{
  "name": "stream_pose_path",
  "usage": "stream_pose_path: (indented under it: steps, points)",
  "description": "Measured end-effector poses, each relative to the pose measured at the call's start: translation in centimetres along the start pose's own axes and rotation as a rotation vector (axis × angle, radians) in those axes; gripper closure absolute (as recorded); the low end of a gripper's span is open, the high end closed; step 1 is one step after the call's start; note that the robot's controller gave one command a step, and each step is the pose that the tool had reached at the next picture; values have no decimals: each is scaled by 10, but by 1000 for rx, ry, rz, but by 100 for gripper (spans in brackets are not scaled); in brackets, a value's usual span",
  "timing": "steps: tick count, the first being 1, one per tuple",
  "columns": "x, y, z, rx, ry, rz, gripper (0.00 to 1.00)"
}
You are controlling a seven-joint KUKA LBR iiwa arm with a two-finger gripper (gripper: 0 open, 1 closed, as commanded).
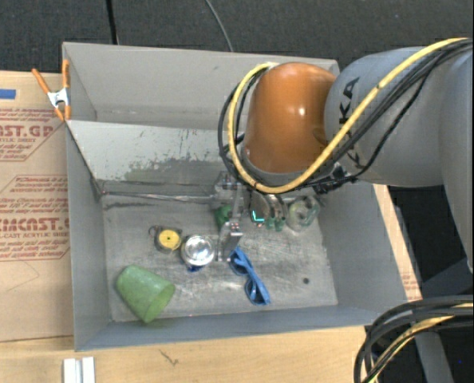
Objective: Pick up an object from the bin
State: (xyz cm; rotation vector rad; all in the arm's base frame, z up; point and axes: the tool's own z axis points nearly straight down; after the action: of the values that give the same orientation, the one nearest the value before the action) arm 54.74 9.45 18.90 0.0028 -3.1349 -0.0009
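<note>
My gripper (232, 228) hangs low over the middle of the bin, beneath the arm's orange cover. Its tip is just right of a small can with a shiny silver top (196, 250) and just above a pair of blue plastic glasses (250, 277). The glasses lie slanted toward the front right. A small dark green thing (221, 213) sits close against the gripper's left side, partly hidden by it. Nothing can be made out held in the gripper.
A small yellow disc (168, 239) lies left of the can. A light green cup (144, 293) lies on its side in the front left corner. A clear roundish thing (302, 212) sits right of the gripper, under the arm.
</note>
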Motion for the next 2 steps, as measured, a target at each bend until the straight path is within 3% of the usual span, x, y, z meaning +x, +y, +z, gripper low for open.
stream_pose_path:
  steps: [1,2]
  points:
    - [8,-15,114,0,-17,-298,0]
    - [-30,115,6,-3,-18,-399,0]
